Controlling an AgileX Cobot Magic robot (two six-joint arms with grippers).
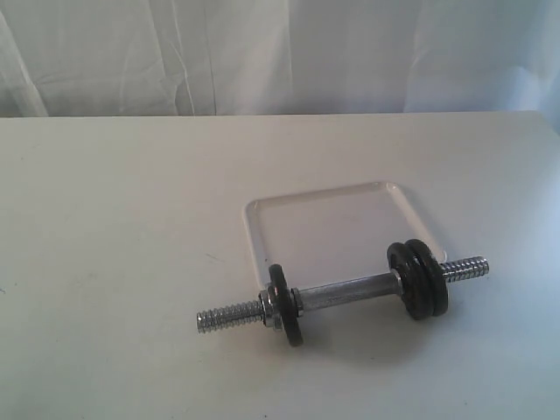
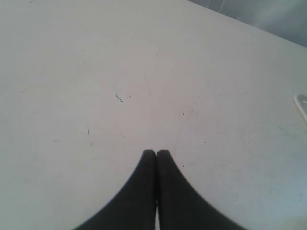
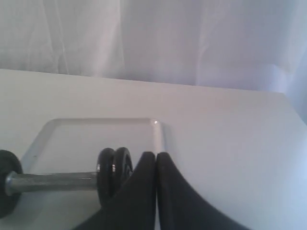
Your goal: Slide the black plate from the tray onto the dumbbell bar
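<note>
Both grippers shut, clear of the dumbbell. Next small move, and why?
Probably none: leave the left gripper and right gripper parked. The tray shows no loose plate; the bar already carries a single black plate and a pair.

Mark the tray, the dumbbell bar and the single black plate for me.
tray (image 1: 332, 232): exterior view, on its bare floor.
dumbbell bar (image 1: 350, 291): exterior view, on its smooth middle.
single black plate (image 1: 290, 328): exterior view, on the lower part of the disc.
</note>
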